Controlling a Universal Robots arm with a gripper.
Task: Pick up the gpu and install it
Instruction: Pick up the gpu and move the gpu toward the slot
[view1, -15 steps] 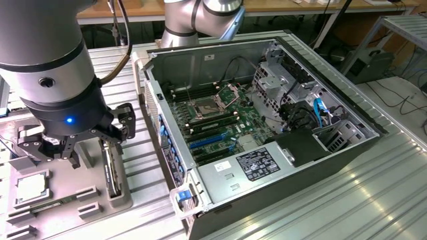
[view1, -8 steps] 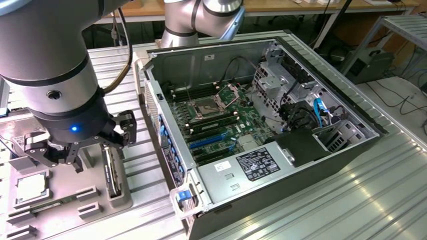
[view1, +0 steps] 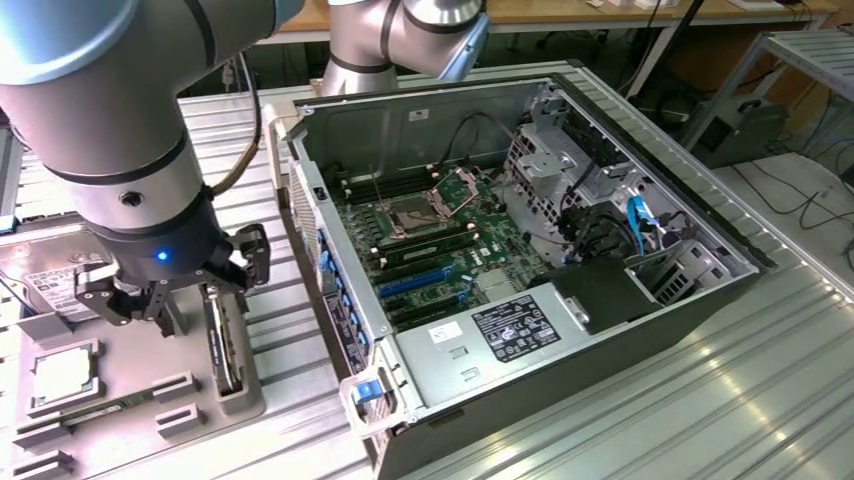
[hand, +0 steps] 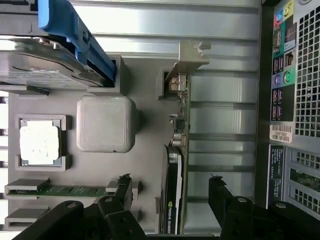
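The gpu (view1: 227, 350) stands on edge in a slot of the grey parts tray (view1: 134, 370), to the exterior view's left of the open computer case (view1: 534, 250). In the wrist view the gpu (hand: 176, 170) is a thin black card with a silvery bracket (hand: 189, 56) at its far end. My gripper (view1: 187, 300) hangs just above the card. Its black fingers (hand: 122, 192) stand open, one on each side of the card, without touching it. The gripper (hand: 171, 195) holds nothing.
The tray also carries a hard drive in a blue caddy (hand: 55, 60), a square chip (hand: 40, 142), a memory stick (hand: 65, 190) and a grey block (hand: 105, 122). The case lies open, with blue expansion slots (view1: 407, 285) on its motherboard. Its rear panel (hand: 295, 100) is close beside the tray.
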